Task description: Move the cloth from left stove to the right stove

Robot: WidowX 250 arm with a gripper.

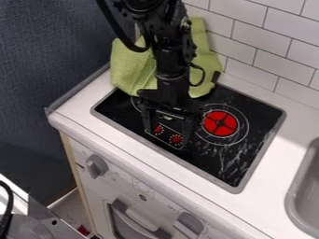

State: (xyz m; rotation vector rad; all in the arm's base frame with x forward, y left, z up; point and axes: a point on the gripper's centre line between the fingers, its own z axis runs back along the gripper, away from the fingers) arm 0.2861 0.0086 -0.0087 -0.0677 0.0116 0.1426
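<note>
Currently the end effector [168,132] is hanging open w/ nothing gripped, & it's needing a thick fold of green cloth [129,70] b4 lifting twd the R burner [220,123].

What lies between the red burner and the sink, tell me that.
Black stovetop, its grey rim, then white countertop, as the camera view shows.

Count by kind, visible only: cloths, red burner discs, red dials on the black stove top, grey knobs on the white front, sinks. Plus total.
Cloth: 1
Red burner disc: 1
Red dials: 2
Grey knobs: 2
Sink: 1
Total: 7
</note>
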